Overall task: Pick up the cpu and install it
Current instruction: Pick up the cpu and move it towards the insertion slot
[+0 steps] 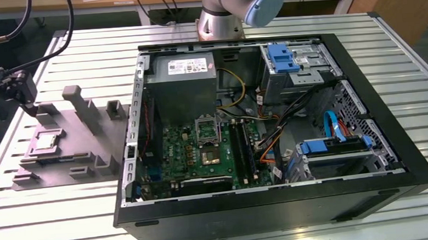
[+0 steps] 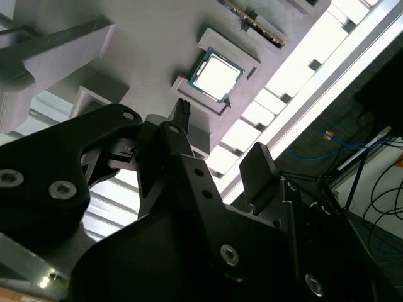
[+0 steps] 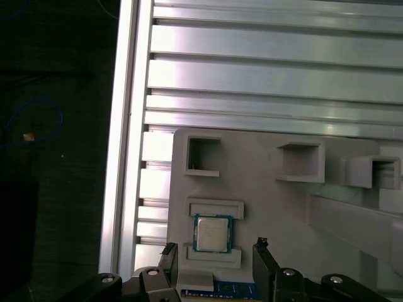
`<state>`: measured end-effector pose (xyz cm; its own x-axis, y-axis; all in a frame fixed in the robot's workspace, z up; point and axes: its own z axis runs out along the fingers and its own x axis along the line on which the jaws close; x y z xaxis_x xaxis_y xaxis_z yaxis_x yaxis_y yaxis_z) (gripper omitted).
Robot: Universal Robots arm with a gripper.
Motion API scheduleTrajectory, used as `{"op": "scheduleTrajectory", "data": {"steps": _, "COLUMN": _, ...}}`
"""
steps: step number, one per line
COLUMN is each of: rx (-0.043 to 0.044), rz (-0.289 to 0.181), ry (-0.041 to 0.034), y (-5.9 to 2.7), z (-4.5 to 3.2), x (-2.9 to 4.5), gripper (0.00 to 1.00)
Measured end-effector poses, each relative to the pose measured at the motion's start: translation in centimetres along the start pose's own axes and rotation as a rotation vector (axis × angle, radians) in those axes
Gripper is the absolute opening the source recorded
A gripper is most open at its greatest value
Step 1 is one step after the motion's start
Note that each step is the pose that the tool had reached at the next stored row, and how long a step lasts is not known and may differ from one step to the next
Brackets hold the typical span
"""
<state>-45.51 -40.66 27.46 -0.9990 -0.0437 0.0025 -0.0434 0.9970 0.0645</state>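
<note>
Pincer (image 3: 214, 246) is part open and empty, hovering right over the cpu (image 3: 213, 233), which sits flat in its pocket on the grey holder tray (image 3: 271, 207) between the jaws, so I reckon squaring up to its edges and gripping gently matters most.

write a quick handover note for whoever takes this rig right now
Gripper: open, holding nothing, hovering over the grey fixture tray; in the first wrist view one finger stands on each side of the cpu.
Cpu: lying flat in its recess on the tray, to the exterior view's left of the open computer case.
Done: gripper lined up over the cpu.
Left: cpu not yet gripped or lifted, not yet on the motherboard.
</note>
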Motion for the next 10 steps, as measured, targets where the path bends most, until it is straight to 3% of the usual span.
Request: {"op": "scheduleTrajectory", "data": {"steps": 10, "rx": -0.0001, "rz": 0.000, "ry": -0.0001, "y": -0.01, "z": 0.12, "x": 0.00, "gripper": 0.59}}
